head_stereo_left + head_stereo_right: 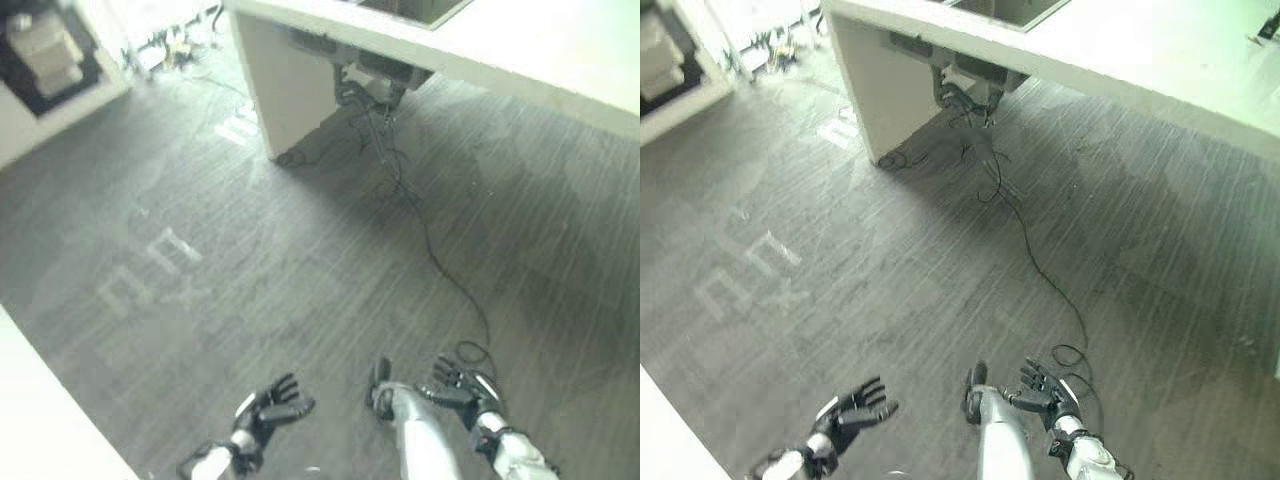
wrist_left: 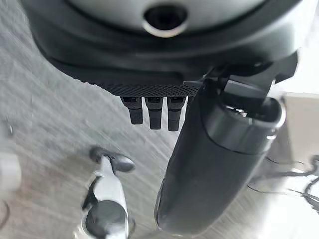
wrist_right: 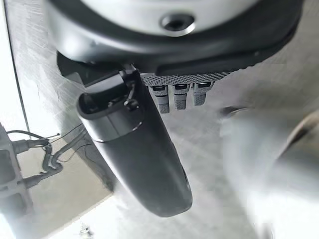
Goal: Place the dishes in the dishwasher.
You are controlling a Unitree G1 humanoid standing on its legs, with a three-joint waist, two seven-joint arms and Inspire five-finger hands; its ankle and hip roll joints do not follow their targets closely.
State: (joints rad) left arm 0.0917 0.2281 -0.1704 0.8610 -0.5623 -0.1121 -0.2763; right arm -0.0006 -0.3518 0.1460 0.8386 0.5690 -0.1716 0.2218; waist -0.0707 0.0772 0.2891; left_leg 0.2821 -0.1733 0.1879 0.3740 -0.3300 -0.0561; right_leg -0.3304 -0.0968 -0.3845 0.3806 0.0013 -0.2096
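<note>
My left hand (image 1: 268, 408) hangs low over the grey carpet, its fingers spread and relaxed, holding nothing. My right hand (image 1: 458, 388) hangs beside it, also with fingers spread and empty. In the left wrist view the left hand's thumb (image 2: 214, 169) and straight fingers (image 2: 154, 113) point down at bare carpet. In the right wrist view the right hand's thumb (image 3: 142, 154) and fingers (image 3: 180, 95) are likewise open over the floor. No dishes or dishwasher are visible.
A white counter (image 1: 520, 50) runs across the far side, its side panel (image 1: 290, 90) standing on the carpet with wiring (image 1: 375, 95) beneath. A thin cable (image 1: 430, 250) trails over the floor toward me. Another white surface edge (image 1: 40, 420) lies at near left, and a white unit (image 1: 50, 70) at far left.
</note>
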